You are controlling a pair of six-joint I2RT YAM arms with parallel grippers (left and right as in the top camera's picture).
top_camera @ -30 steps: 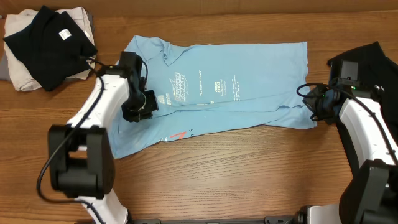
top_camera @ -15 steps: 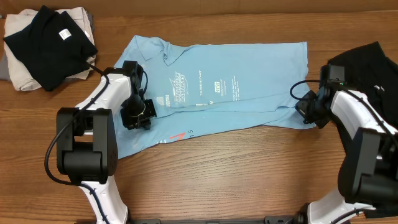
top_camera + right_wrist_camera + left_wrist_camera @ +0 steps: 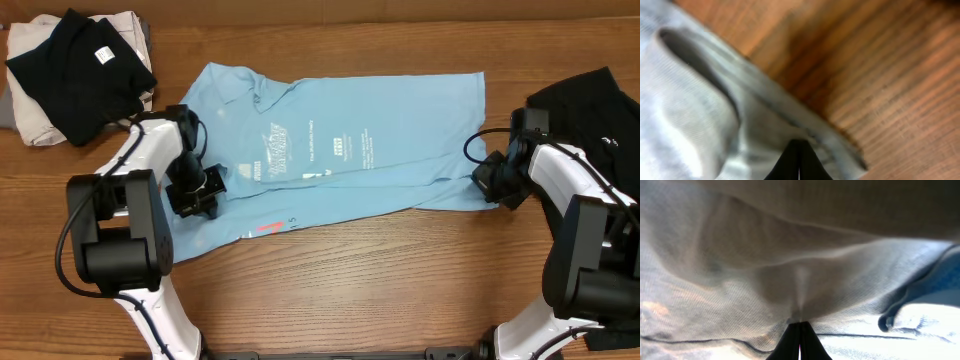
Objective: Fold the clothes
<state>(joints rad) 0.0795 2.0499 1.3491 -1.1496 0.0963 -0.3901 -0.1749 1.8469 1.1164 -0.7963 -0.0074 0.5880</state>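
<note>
Wood-grain table point(image 3: 380, 280) carries a light blue shirt point(image 3: 400, 130) spread flat across its middle, with the collar toward your left arm and the hem toward your right. A long crease runs across the lower half of the shirt, and its near left corner trails toward the table's front edge.

A black garment point(image 3: 75, 70) lies on a beige cloth point(image 3: 40, 128) at the far left corner, apart from the shirt. A second black heap point(image 3: 590, 100) sits at the right edge, behind your right arm.

Your left claw point(image 3: 195, 195) sits on the shirt's left end. Its fingers are pressed together and pinch the fabric. In the left wrist view the cloth rises to a peak at the tips point(image 3: 800, 330), with folds fanning out from that point.

Your right claw point(image 3: 490, 185) is at the shirt's near right corner, with its fingers also pressed together. In the right wrist view they nip the hem, with bare wood just beside it.

White lettering point(image 3: 300, 150) crosses the chest, and a small red mark point(image 3: 268, 230) shows near the front edge.
</note>
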